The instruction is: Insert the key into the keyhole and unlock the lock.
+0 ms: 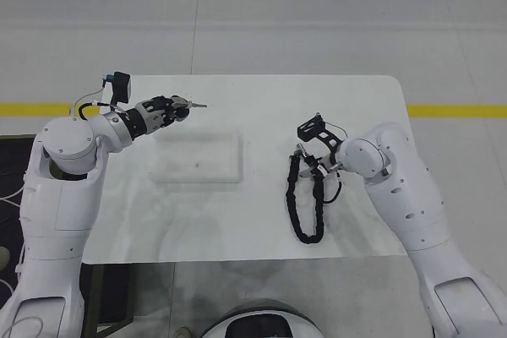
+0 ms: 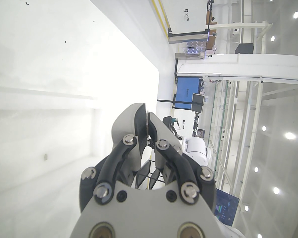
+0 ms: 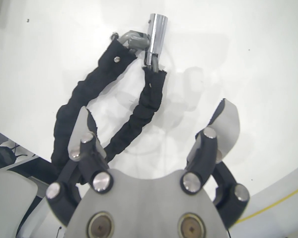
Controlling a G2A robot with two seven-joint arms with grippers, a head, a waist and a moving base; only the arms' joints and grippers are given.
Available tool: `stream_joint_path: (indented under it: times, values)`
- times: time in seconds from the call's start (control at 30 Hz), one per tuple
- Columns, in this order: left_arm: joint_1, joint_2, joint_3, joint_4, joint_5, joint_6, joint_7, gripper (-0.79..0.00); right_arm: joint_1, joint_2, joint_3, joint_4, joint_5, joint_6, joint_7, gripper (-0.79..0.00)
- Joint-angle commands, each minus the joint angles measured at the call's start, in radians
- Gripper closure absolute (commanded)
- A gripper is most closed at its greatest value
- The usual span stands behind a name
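While my left tool (image 2: 146, 118) pinches the key (image 1: 198, 106) edge-on above the bench's (image 1: 363, 110) far side, well apart from the lock (image 3: 157, 34), my right tool (image 3: 155, 111) hangs wide above its black chain (image 3: 89, 87), gripping nothing. Risk 1, as I judge it: the unheld lock may skid when the key pushes. Risk 2: the thin key may twist in the grip on a misaligned entry.
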Motion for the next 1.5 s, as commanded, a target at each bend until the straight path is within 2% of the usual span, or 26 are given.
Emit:
stream_joint_path:
  times: [0.0,0.03,0.1,0.2,0.27,0.3,0.33,0.37,0.4,0.63,0.7,0.9,1.23,1.3,1.37,1.47]
  values:
    - [0.000,0.000,0.000,0.000,0.000,0.000,0.000,0.000,0.023,-0.010,-0.009,0.046,0.002,0.021,-0.008,-0.554]
    - [0.000,0.000,0.000,0.000,0.000,0.000,0.000,0.000,0.029,-0.015,-0.013,0.061,0.006,0.027,-0.014,-0.576]
    - [0.000,0.000,0.000,0.000,0.000,0.000,0.000,0.000,0.036,-0.023,-0.020,0.086,0.019,0.024,-0.016,-0.514]
    - [0.000,0.000,0.000,0.000,0.000,0.000,0.000,0.000,0.043,-0.032,-0.034,0.113,-0.014,0.016,-0.029,-0.536]
    - [0.000,0.000,0.000,0.000,0.000,0.000,0.000,0.000,0.044,-0.039,-0.034,0.125,-0.008,0.016,-0.031,-0.505]
    - [0.000,0.000,0.000,0.000,0.000,0.000,0.000,0.000,0.045,-0.042,-0.035,0.130,-0.016,0.017,-0.034,-0.382]
    - [0.000,0.000,0.000,0.000,0.000,0.000,0.000,0.000,0.046,-0.044,-0.035,0.132,-0.023,0.016,-0.038,-0.323]
    - [0.000,0.000,0.000,0.000,0.000,0.000,0.000,0.000,0.044,-0.047,-0.033,0.135,-0.021,0.017,-0.041,-0.099]
    - [0.000,0.000,0.000,0.000,0.000,0.000,0.000,0.000,0.044,-0.050,-0.031,0.136,-0.021,0.018,-0.042,0.000]
    - [0.000,0.000,0.000,0.000,0.000,0.000,0.000,0.000,0.025,-0.058,0.015,0.102,-0.004,0.013,-0.034,0.000]
    - [0.000,0.000,0.000,0.000,0.000,0.000,0.000,0.000,0.010,-0.055,0.047,0.070,-0.007,0.013,-0.071,0.000]
    - [0.000,0.000,0.000,0.000,0.000,0.000,0.000,0.000,-0.063,-0.038,0.152,-0.091,-0.002,0.015,-0.074,0.000]
    - [0.000,0.000,0.000,0.000,0.000,0.000,0.000,0.000,-0.091,-0.037,0.158,-0.112,0.000,0.019,-0.092,0.000]
    - [0.000,0.000,0.000,0.000,0.000,0.000,0.000,0.000,-0.215,-0.035,0.221,-0.202,0.132,0.036,-0.213,0.000]
    - [0.000,0.000,0.000,0.000,0.000,0.000,0.000,0.000,-0.287,-0.031,0.278,-0.249,0.180,0.017,-0.358,0.000]
    - [0.000,0.000,0.000,0.000,0.000,0.000,0.000,0.000,-0.376,-0.035,0.335,-0.268,0.380,-0.059,-0.542,0.000]
